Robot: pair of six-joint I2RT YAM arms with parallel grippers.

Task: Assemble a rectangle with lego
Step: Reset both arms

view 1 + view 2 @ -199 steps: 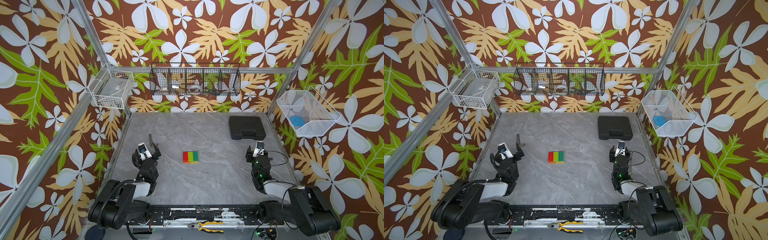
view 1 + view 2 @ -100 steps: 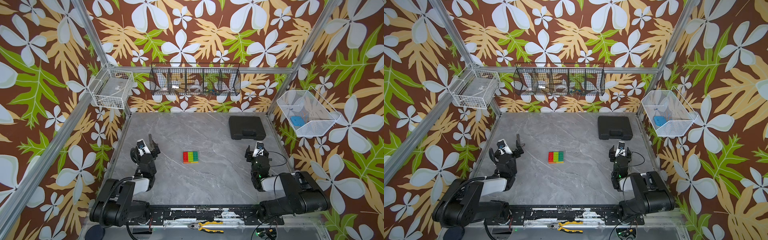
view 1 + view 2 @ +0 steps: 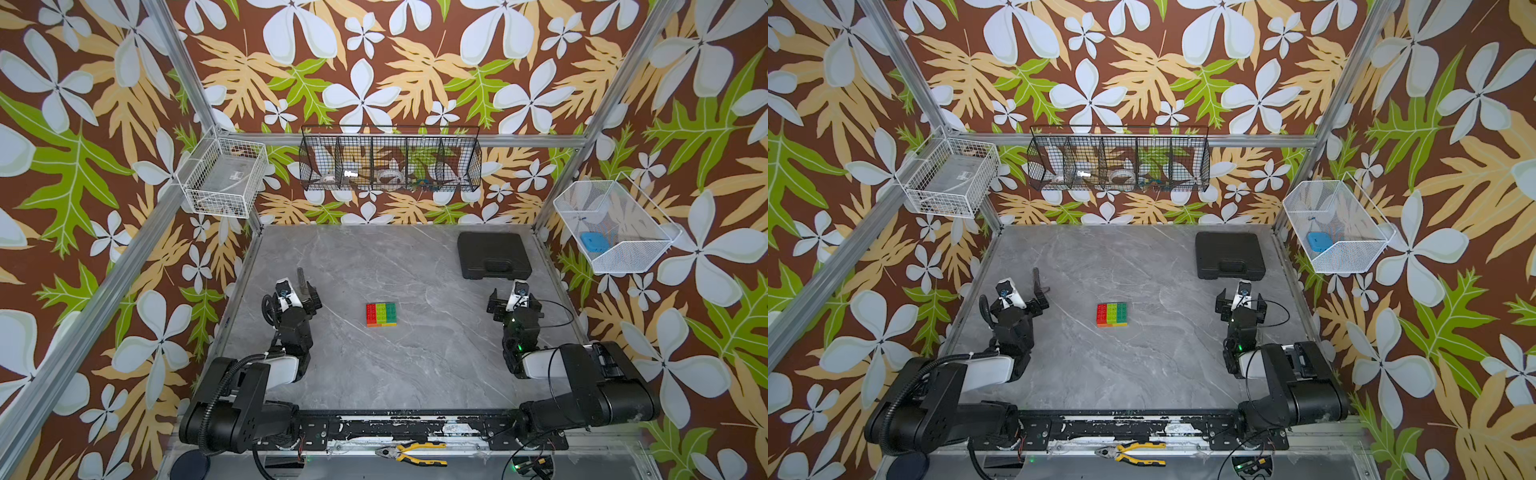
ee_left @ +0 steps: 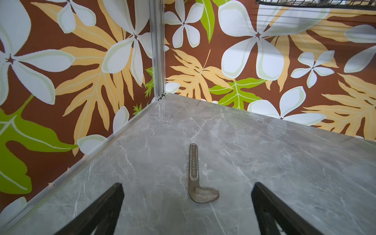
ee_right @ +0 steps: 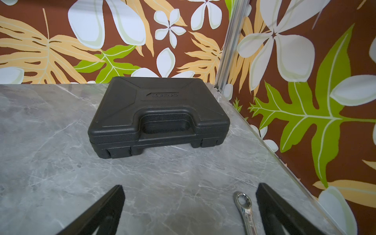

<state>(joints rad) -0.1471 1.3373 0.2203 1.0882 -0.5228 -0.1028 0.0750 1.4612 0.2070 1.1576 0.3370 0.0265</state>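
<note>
The rectangle (image 3: 380, 314) (image 3: 1111, 314) of joined lego lies flat mid-table, with red, lime and dark green stripes over an orange layer. Neither gripper touches it. My left gripper (image 3: 291, 299) (image 3: 1017, 302) rests well to its left, open and empty, and the left wrist view shows a rusty hooked metal piece on the table between its fingers (image 4: 187, 184). My right gripper (image 3: 514, 302) (image 3: 1241, 302) sits well to the right, also open and empty (image 5: 190, 186). The rectangle is out of both wrist views.
A black plastic case (image 3: 493, 255) (image 5: 158, 114) lies at the back right. A rusty hooked metal piece (image 4: 194, 173) lies just ahead of the left gripper. A chrome wrench (image 5: 245, 207) lies beside a right finger. Wire baskets hang on the walls, and pliers (image 3: 411, 453) lie on the front rail.
The right gripper's jaws have spread wider. Both arms have shifted slightly at the sides of the table. The rectangle has not moved.
</note>
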